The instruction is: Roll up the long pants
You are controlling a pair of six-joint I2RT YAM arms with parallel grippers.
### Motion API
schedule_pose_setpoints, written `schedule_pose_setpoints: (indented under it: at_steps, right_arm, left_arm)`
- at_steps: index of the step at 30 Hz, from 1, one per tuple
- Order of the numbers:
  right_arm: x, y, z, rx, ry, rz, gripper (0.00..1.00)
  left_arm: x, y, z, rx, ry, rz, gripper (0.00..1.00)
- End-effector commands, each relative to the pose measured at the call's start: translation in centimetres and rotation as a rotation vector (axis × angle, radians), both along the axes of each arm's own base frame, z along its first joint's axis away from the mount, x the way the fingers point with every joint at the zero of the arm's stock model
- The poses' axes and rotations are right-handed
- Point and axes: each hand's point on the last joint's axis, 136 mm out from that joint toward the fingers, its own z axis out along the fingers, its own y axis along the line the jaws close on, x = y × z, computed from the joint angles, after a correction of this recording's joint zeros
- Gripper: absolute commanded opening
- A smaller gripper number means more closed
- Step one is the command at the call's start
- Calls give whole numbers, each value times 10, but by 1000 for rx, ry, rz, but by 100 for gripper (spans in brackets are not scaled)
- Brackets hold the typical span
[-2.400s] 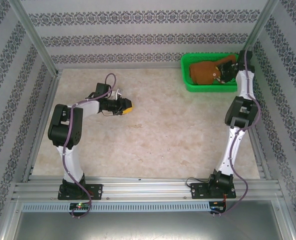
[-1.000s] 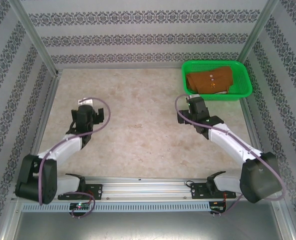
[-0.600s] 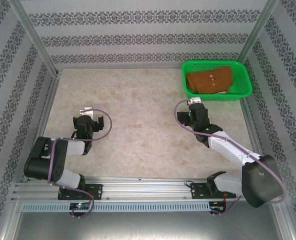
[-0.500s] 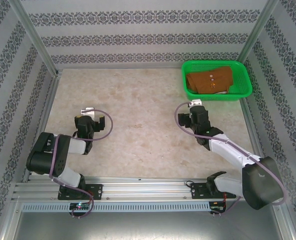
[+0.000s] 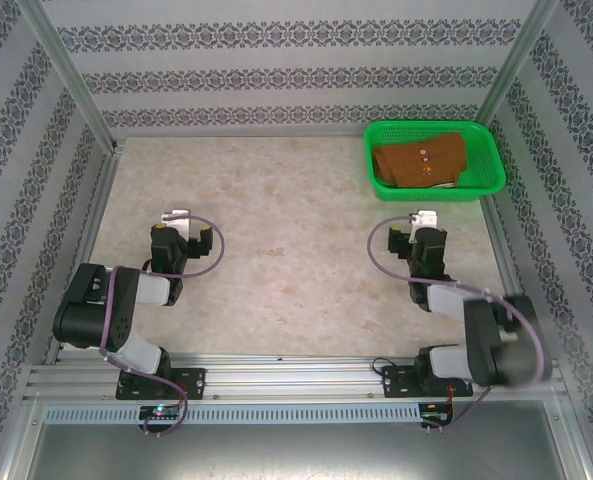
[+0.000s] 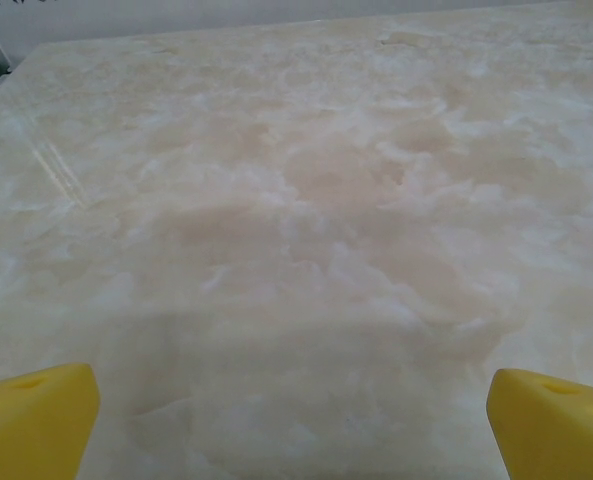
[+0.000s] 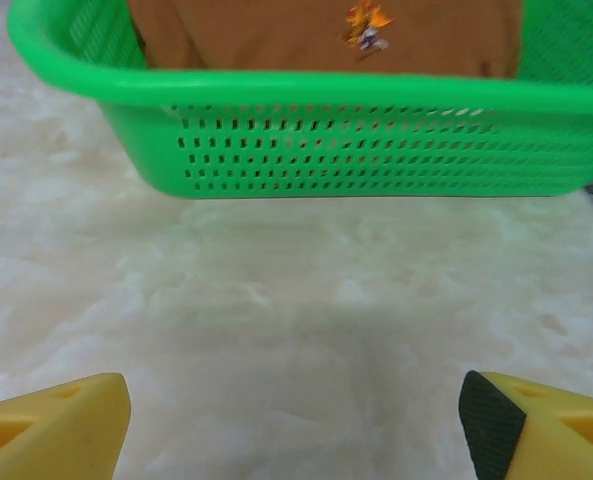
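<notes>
**One pair of pants, one basket, two open grippers well short of both**

One pale marbled table takes up most of the top view, closed in by three patterned walls. Two arms stand at its near edge. The left arm is folded low over the near-left part of the table. The right arm is folded low over the near-right part. A purple cable loops at the left wrist, and a second loops at the right.

One green basket sits in the far-right corner of the table. The long pants, the single garment in view, lie folded inside it as a flat rust-brown bundle below the rim. A few small pale spots show on the cloth, too small to count surely.

The left gripper hangs low over bare table, its two yellow fingers spread to the lower corners of the left wrist view with nothing between them. It is across the table from the basket, well apart from the pants.

The right gripper is likewise spread wide and empty, with one yellow finger at each lower corner of the right wrist view. It faces the perforated near wall of the basket across a stretch of bare table. The pants lie beyond that wall, touched by neither finger. In the right wrist view, a small orange and purple mark sits on the cloth.
</notes>
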Motion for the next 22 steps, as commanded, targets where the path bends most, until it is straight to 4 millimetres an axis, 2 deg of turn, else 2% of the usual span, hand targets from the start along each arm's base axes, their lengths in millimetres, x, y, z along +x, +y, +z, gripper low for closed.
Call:
schedule_pose_setpoints:
  at_steps: [1, 2, 4, 7, 10, 12, 14, 22]
  right_arm:
    - [28, 17, 23, 45, -203, 108, 98]
    - [22, 21, 27, 53, -200, 150, 98]
    - [22, 34, 21, 52, -152, 227, 98]
    - [25, 30, 24, 68, -170, 215, 98]
    - [23, 26, 16, 68, -127, 191, 98]
    - [31, 22, 26, 64, -144, 159, 98]
    - [34, 16, 25, 79, -132, 129, 98]
    - [34, 15, 24, 77, -128, 128, 98]
  left_arm:
    - [6, 2, 6, -8, -12, -7, 100]
    - [6, 2, 5, -11, -7, -3, 100]
    - [8, 4, 5, -23, 1, -3, 100]
    - [9, 4, 4, -33, 5, -8, 100]
    - [9, 4, 4, -34, 7, -10, 100]
    - [9, 4, 4, -39, 8, -13, 100]
    - [9, 5, 4, -38, 8, -13, 100]
    - [9, 5, 4, -47, 9, -19, 100]
